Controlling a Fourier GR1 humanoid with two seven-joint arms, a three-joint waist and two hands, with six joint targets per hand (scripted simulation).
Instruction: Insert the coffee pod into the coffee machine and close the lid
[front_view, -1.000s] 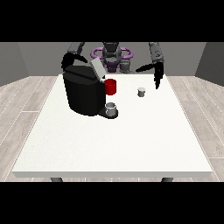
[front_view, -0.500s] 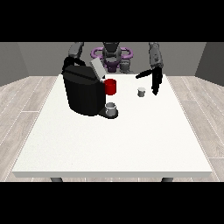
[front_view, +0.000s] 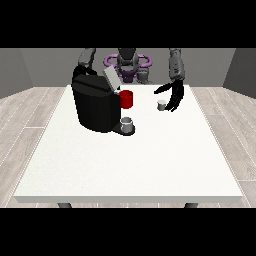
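A small grey coffee pod (front_view: 161, 105) stands on the white table (front_view: 130, 160), right of the black coffee machine (front_view: 96, 104). The machine's grey lid (front_view: 111, 79) is tilted up and open, with a red part (front_view: 126, 99) on its front and a grey cup (front_view: 127, 123) on its base. The hand at the view's right (front_view: 173, 96) hangs just right of the pod, fingers curving down and left, thumb reaching left above the pod; it holds nothing. The hand at the view's left is partly hidden behind the machine; its upper part shows above it.
The robot's torso with a purple ring (front_view: 128, 62) stands behind the table's far edge. Wooden floor surrounds the table. The table's near half stretches towards the camera.
The hand at the view's right has moved left and down, closing in on the pod. The machine, lid and pod have stayed in place.
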